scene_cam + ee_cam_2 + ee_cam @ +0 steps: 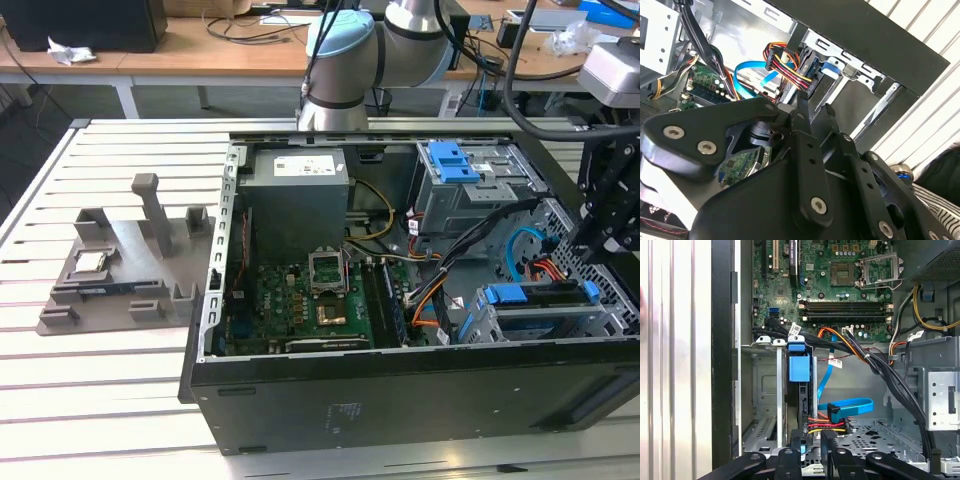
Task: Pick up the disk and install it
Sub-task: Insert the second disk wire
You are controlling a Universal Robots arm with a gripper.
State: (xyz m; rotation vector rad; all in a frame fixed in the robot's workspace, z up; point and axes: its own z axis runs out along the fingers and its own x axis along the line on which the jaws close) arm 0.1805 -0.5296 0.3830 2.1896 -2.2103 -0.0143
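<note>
On the exterior view's left, a grey fixture tray (120, 275) sits on the slatted counter (90, 390) with a small silver chip (92, 263) in it. In the middle stands the open computer case (400, 385), its motherboard (300, 310) exposed beside the power supply (298, 200). At the exterior view's right, the disk (540, 297) with its blue frame lies in the lower drive cage (560, 322), and the tool (610, 215) hangs just above and beside it. In the first wrist view the blue latch (800, 368) of the disk stands edge-on in the cage. I cannot tell whether the tool is open or closed. By my judgement this is the seating step; the next move calls for pressing squarely along the bay rails.
</note>
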